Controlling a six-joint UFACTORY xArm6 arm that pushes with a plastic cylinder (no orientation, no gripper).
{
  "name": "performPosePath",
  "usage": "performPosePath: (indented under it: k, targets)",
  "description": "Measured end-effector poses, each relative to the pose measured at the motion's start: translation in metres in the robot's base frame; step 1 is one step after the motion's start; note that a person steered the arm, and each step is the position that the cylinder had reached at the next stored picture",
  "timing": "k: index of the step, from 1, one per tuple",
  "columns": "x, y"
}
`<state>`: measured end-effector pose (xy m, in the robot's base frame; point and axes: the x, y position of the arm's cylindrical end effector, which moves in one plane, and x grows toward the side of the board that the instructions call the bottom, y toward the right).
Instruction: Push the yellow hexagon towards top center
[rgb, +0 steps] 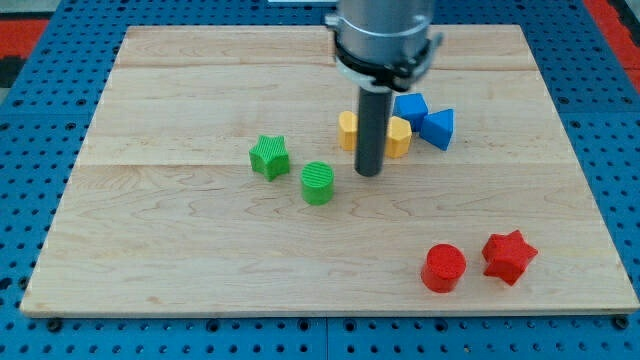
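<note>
The yellow hexagon (398, 137) lies just right of the board's middle, partly hidden by my rod. A second yellow block (347, 130) sits on the rod's left; its shape is hard to make out. My tip (369, 173) rests on the board just below the two yellow blocks, between them. Two blue blocks are close to the hexagon's right side: a blue block (410, 106) above and a blue triangle (439, 128) to the right.
A green star (269, 156) and a green cylinder (317, 183) lie left of my tip. A red cylinder (443, 268) and a red star (508, 256) lie at the lower right. The wooden board (150, 250) ends in edges on all sides over a blue pegboard.
</note>
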<state>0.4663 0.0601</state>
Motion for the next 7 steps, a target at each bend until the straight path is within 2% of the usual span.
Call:
performPosePath:
  k: [1, 2, 3, 4, 5, 6, 7]
  targets:
    - [0.017, -0.032]
    - [0.013, -0.080]
    - [0.012, -0.061]
    - [0.032, 0.030]
    - [0.012, 0.055]
    - [-0.027, 0.055]
    - [-0.036, 0.051]
